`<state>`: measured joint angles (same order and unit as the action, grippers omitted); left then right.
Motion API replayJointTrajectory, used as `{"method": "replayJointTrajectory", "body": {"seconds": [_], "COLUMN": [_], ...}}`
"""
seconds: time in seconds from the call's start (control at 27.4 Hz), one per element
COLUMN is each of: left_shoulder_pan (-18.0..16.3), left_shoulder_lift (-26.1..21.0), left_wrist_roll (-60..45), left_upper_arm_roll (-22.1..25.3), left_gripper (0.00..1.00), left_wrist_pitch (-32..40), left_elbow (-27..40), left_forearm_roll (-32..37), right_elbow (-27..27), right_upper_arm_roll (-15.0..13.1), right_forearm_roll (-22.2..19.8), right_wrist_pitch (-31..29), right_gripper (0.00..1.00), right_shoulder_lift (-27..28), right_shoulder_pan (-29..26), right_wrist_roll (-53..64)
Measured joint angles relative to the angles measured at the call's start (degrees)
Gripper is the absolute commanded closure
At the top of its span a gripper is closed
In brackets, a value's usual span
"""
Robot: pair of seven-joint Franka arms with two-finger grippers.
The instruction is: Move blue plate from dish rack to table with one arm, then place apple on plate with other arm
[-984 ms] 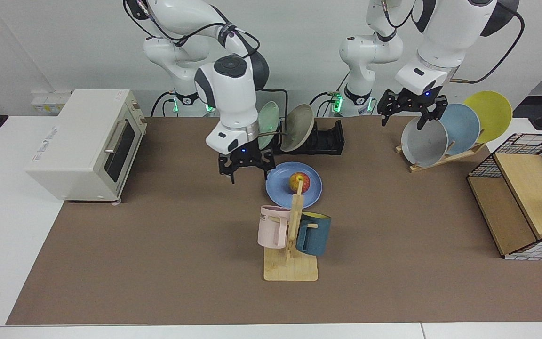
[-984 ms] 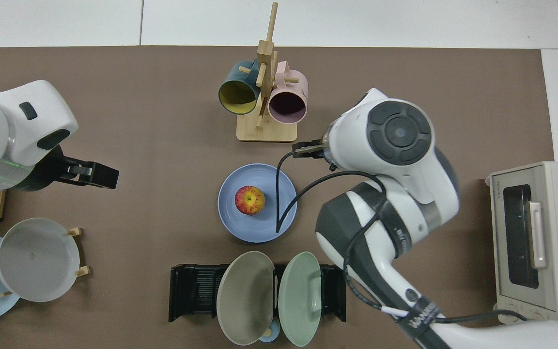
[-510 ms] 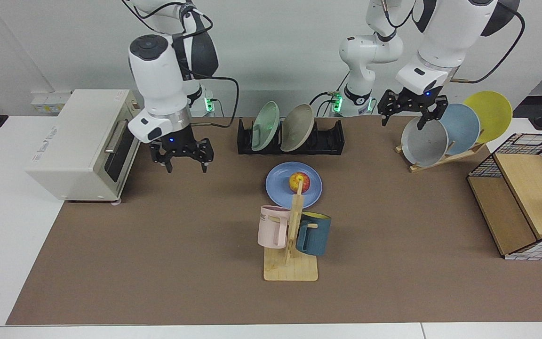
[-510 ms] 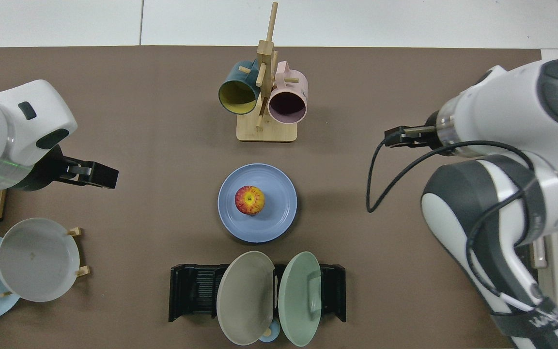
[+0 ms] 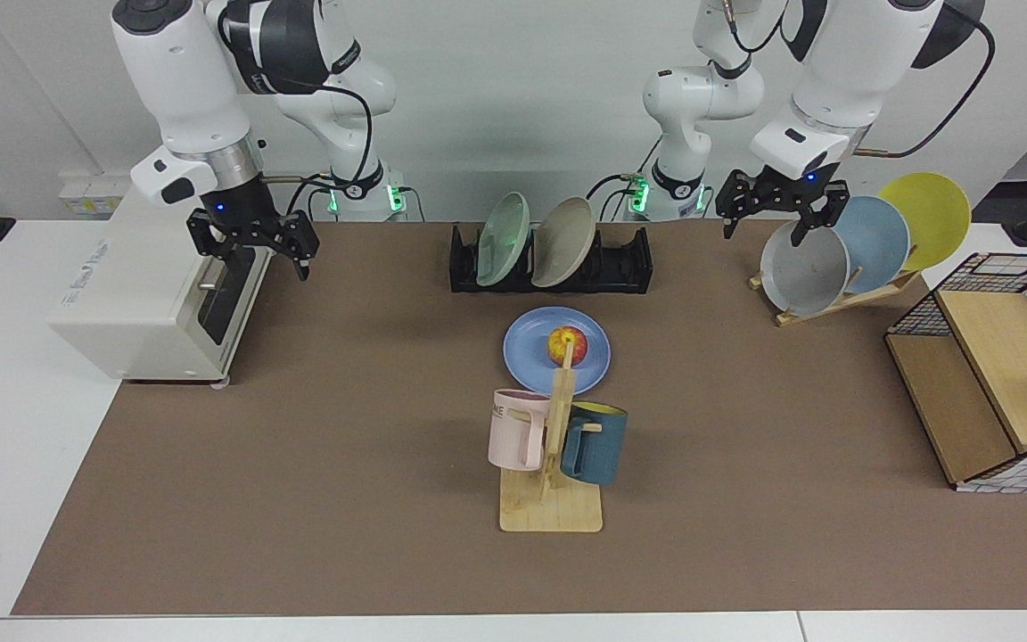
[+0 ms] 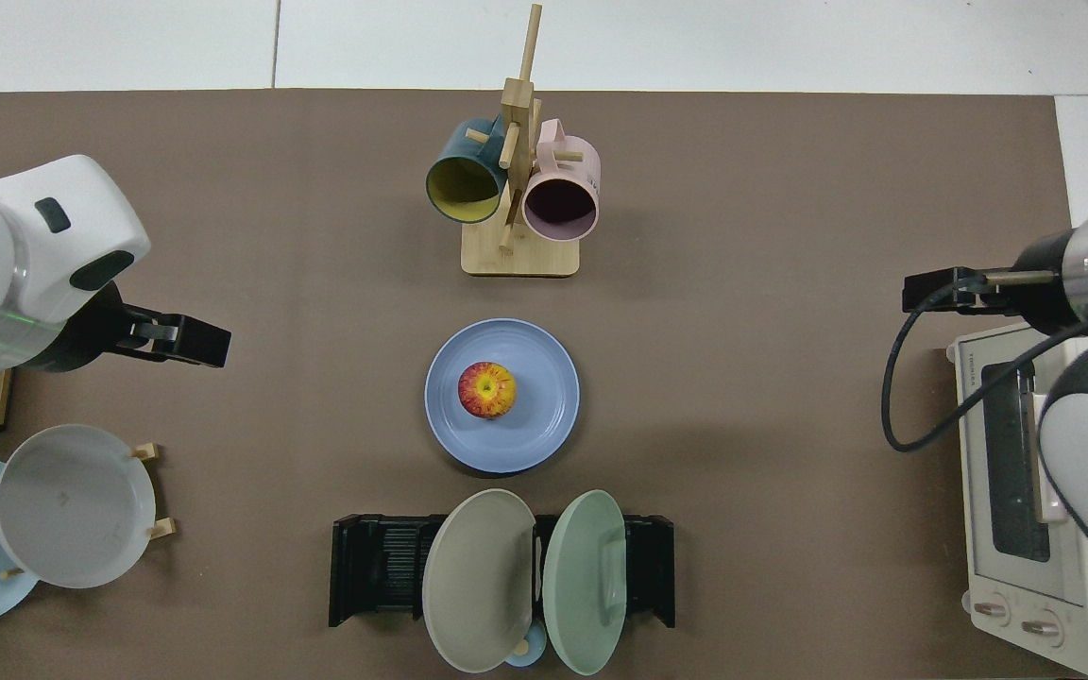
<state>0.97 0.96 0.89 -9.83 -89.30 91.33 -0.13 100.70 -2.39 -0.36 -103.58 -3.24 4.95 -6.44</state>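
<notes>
Red-and-yellow apple (image 5: 567,345) rested centred on blue plate (image 5: 527,353), flat on table (image 5: 745,446) before dish rack (image 5: 620,263), well clear of right gripper (image 5: 251,242) and left gripper (image 5: 776,209), both spread-fingered, empty, apparently retired.

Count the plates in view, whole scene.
6. The blue plate lies flat on the table under the apple. The green plate and beige plate stand in the dish rack. The grey plate, pale blue plate and yellow plate lean on the wooden stand.

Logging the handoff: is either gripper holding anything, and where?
Nothing held. Right gripper open by the toaster oven; left gripper open above the grey plate.
</notes>
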Motion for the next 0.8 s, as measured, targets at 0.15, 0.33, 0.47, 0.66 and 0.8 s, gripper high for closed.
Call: {"method": "replayJointTrajectory", "body": {"seconds": [0.15, 0.33, 0.47, 0.66, 0.8], "left_shoulder_pan": [0.0, 0.0, 0.0, 0.0, 0.0], "left_shoulder_lift": [0.0, 0.0, 0.0, 0.0, 0.0], "left_wrist_roll": [0.0, 0.0, 0.0, 0.0, 0.0], "left_upper_arm_roll": [0.0, 0.0, 0.0, 0.0, 0.0], "left_gripper": [0.00, 0.00, 0.00, 0.00, 0.00], "left_wrist_pitch": [0.0, 0.0, 0.0, 0.0, 0.0], "left_elbow": [0.0, 0.0, 0.0, 0.0, 0.0], "left_forearm_roll": [0.0, 0.0, 0.0, 0.0, 0.0], "right_elbow": [-0.9, -1.1, -1.1, -0.9, -0.4], "right_upper_arm_roll": [-1.5, -3.7, -3.8, -3.7, -3.6], "right_forearm_roll": [0.0, 0.0, 0.1, 0.1, 0.1], "right_wrist_pitch": [2.4, 2.9, 3.4, 4.1, 4.2], "right_gripper": [0.00, 0.00, 0.00, 0.00, 0.00], "right_shoulder_lift": [-1.1, -1.6, -1.6, -1.6, -1.6], "right_shoulder_pan": [0.3, 0.6, 0.7, 1.0, 1.1], "right_wrist_roll": [2.8, 5.3, 5.5, 5.5, 5.5]}}
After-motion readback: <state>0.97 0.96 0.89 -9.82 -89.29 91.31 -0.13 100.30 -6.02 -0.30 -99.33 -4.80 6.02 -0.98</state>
